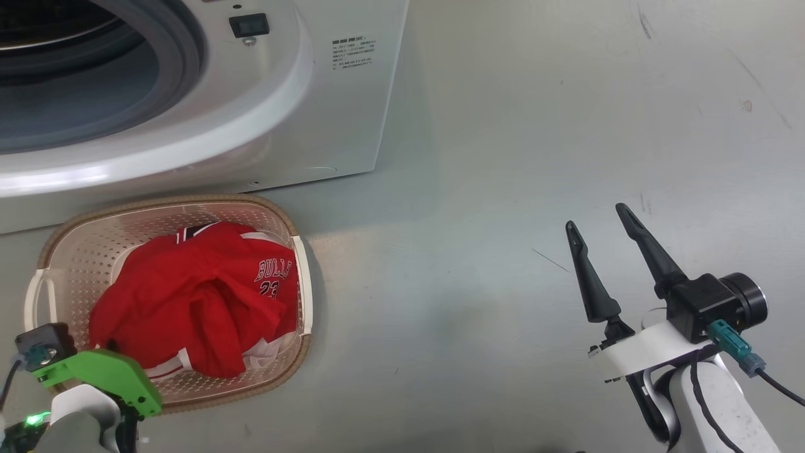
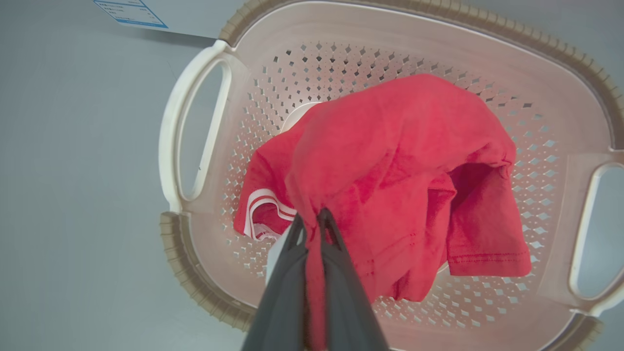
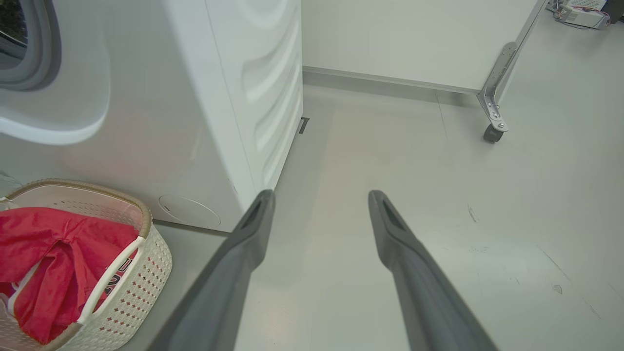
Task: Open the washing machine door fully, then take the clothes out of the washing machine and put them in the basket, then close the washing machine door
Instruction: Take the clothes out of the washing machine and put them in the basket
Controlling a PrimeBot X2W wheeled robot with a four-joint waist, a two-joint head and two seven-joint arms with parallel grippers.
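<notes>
Where the clothes lie: the clothes [image 1: 188,302] are heaped inside the basket [image 1: 188,204], from its middle toward its near edge, with the "BULLS" lettering by its right-hand wall and one fold drawn up to the left gripper.
Basket: it stands on the floor [image 1: 471,251] just in front of the washing machine [image 1: 339,113], its far rim close under the machine's front.
Left gripper: the left gripper [image 2: 309,219] is over the basket's near-left corner, fingers pressed together with a strip of red cloth pinched between them.
Right gripper: the right gripper [image 1: 595,217] hangs over bare floor well to the right of the basket, fingers spread, nothing between them.
Washing machine: its round opening is uncovered; I cannot tell whether any clothing is left inside.
Handling: probably light, limp, thin jersey that drapes and trails, so it could snag on the basket's rim.
Where to take hold: a bunched fold or a stitched hem should give the fingers more to bite on than a single flat layer.
</notes>
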